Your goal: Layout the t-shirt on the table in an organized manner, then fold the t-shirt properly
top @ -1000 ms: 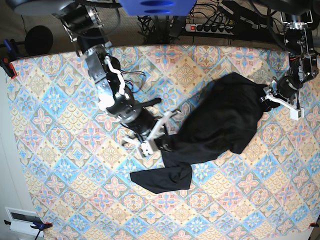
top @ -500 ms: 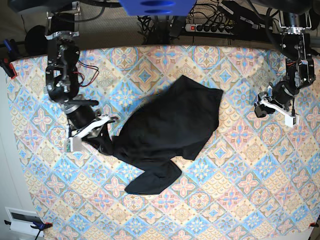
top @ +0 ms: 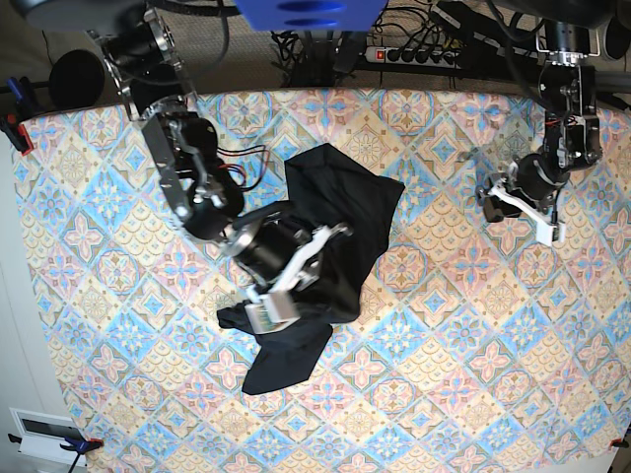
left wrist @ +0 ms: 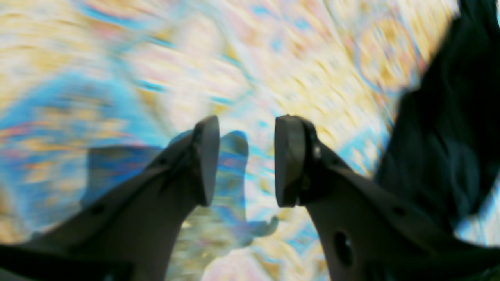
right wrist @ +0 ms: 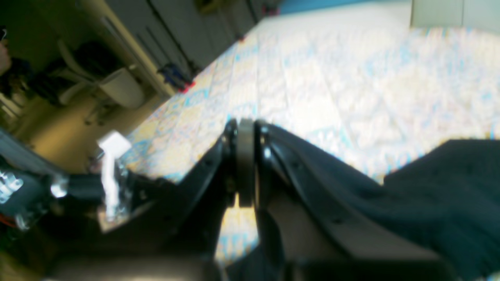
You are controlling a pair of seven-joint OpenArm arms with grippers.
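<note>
Lower centre of base view: t-shirt [top: 315, 256] bunched on table [top: 99, 256], not laid out yet. Right gripper [top: 286, 286] clamped on its fabric, probably to drag it flat. Upper right: left gripper [top: 515, 209] spread, empty, clear of cloth.

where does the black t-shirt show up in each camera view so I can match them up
Base: the t-shirt lies bunched left of centre on the table, under the right tool.
Left wrist: dark cloth at the right edge, beside the open left tool.
Right wrist: lower right, trailing from the shut right tool.
Shared landmark: the diamond-patterned tablecloth.
</note>
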